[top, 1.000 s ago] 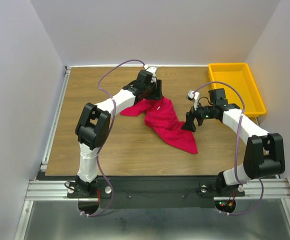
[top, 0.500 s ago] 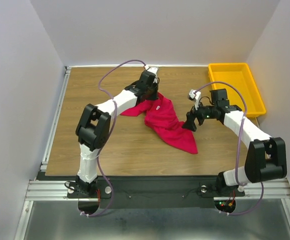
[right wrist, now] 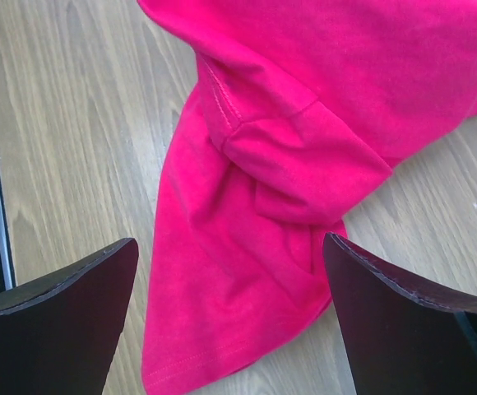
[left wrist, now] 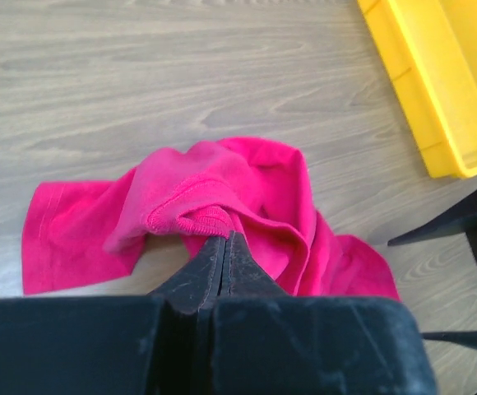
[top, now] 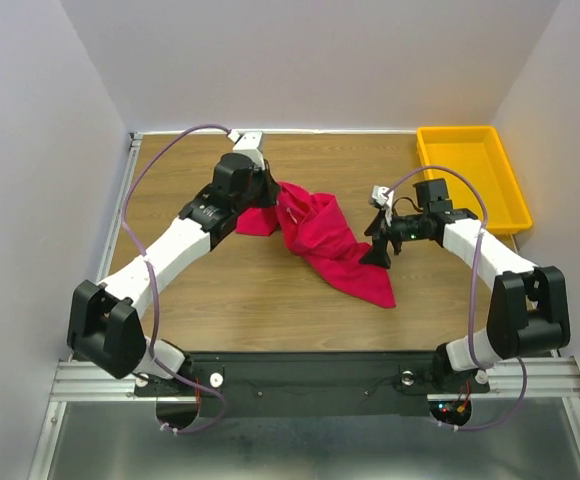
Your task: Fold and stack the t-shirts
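A crumpled crimson-pink t-shirt (top: pixel 335 250) lies mid-table, one end trailing toward the near right. My left gripper (top: pixel 268 192) is shut on a ribbed hem at the shirt's far left part. In the left wrist view the gripper (left wrist: pixel 224 237) pinches that fold, and the t-shirt (left wrist: pixel 255 177) rises in a bunch from the wood. My right gripper (top: pixel 378 250) hovers open just right of the shirt. In the right wrist view the gripper (right wrist: pixel 230 241) has its jaws wide apart, and a hemmed corner of the t-shirt (right wrist: pixel 247 247) lies below them.
A yellow plastic tray (top: pixel 475 180) stands at the far right corner of the wooden table; it also shows as the tray (left wrist: pixel 436 82) in the left wrist view. Metal rails run along the table's left and near edges. White walls close in three sides.
My left gripper has shut on the shirt's hem and swung left with it, its elbow moving out to the left. The right gripper has edged slightly toward the shirt, still open.
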`<action>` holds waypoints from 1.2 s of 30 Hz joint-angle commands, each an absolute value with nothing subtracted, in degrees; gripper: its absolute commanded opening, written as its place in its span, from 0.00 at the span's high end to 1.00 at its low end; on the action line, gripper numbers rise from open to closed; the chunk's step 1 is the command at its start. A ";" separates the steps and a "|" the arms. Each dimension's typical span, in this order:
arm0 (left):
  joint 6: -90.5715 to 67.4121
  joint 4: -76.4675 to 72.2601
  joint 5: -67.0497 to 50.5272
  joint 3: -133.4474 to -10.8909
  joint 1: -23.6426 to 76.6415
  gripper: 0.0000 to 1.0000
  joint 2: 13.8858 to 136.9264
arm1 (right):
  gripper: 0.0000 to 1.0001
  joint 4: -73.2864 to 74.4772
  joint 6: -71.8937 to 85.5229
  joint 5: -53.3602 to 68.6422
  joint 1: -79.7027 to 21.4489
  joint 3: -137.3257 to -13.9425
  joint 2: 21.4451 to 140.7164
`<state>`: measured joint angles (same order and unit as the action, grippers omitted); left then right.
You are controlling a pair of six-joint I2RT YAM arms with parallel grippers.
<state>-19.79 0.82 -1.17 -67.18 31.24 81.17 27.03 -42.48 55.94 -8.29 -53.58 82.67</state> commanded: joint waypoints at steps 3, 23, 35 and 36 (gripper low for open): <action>-21.44 -1.06 -3.16 -59.25 29.45 1.00 74.36 | 0.01 27.42 -42.72 56.26 -12.65 -59.14 84.99; -49.65 13.70 -23.38 -21.90 24.35 1.00 34.83 | 0.07 26.72 -28.80 51.34 -16.43 -68.45 91.84; -52.03 14.15 -22.59 -20.39 24.43 1.00 33.40 | 0.09 26.63 -5.10 41.25 -30.21 -103.68 119.94; -52.12 14.41 -22.41 -20.48 24.52 1.00 33.31 | 0.09 27.07 -5.10 40.00 -31.28 -105.02 121.19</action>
